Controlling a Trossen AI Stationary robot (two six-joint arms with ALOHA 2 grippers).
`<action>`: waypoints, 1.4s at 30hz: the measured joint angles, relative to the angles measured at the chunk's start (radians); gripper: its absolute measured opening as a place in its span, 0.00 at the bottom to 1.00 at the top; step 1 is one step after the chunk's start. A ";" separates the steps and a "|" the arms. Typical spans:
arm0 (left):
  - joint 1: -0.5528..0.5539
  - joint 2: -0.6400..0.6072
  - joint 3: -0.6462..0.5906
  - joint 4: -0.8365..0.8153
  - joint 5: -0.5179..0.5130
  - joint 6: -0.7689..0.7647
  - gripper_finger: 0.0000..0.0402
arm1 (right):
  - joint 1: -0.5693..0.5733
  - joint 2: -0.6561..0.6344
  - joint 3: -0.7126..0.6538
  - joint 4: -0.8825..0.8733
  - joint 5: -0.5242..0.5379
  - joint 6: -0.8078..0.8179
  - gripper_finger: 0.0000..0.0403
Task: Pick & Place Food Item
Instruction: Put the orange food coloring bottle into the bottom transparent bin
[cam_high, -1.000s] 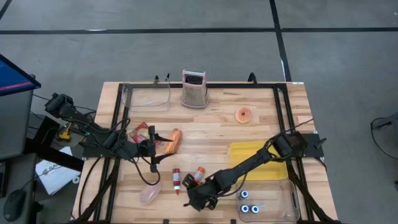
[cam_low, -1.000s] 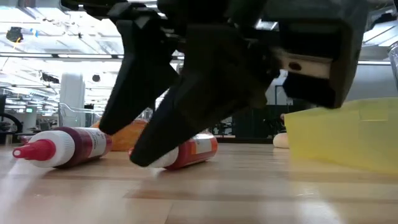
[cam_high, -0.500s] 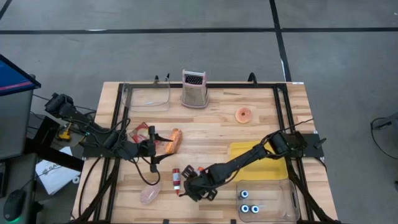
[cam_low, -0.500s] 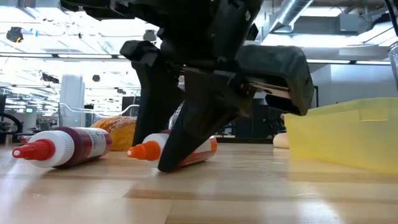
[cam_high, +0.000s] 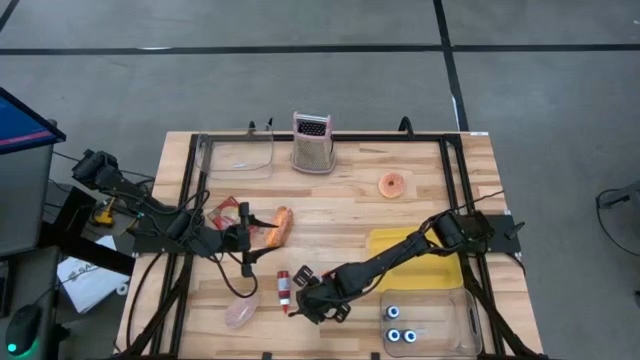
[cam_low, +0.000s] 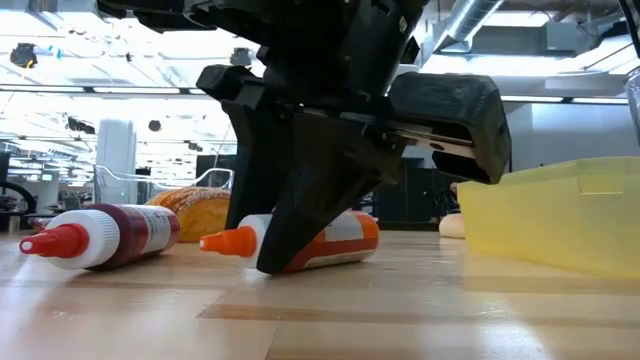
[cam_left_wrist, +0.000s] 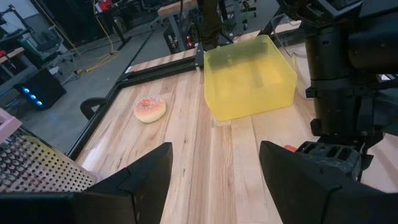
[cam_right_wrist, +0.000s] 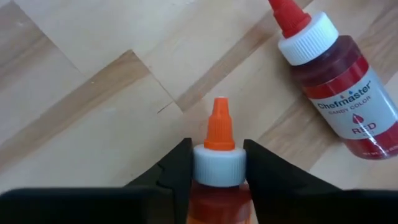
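Since the earlier frames, the right gripper (cam_right_wrist: 214, 171) has been brought down and closed around the orange bottle (cam_low: 320, 243), lying on the table (cam_high: 350, 195) beside the red bottle (cam_right_wrist: 339, 81); lifting seems next. Half-open, the left gripper (cam_left_wrist: 214, 180) is held empty.

The orange bottle (cam_right_wrist: 219, 163) runs off the wrist picture's edge between dark fingers (cam_right_wrist: 171, 177); its label stays hidden.

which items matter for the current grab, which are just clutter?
In play:
- right gripper, closed around the orange bottle
- yellow bin, likely drop spot

Lying about:
- red bottle
- donut
- grater
- bread roll
- left gripper, open, idle
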 joint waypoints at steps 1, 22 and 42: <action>0.000 0.000 0.000 0.000 0.000 0.000 0.59 | 0.000 -0.001 0.000 0.001 0.002 0.000 0.25; 0.000 0.000 0.000 -0.007 -0.026 0.000 0.59 | 0.099 -0.115 0.089 -0.062 0.316 0.188 0.24; 0.000 0.000 0.000 0.008 -0.032 -0.002 0.59 | 0.406 -0.746 -0.379 -0.241 0.809 0.900 0.24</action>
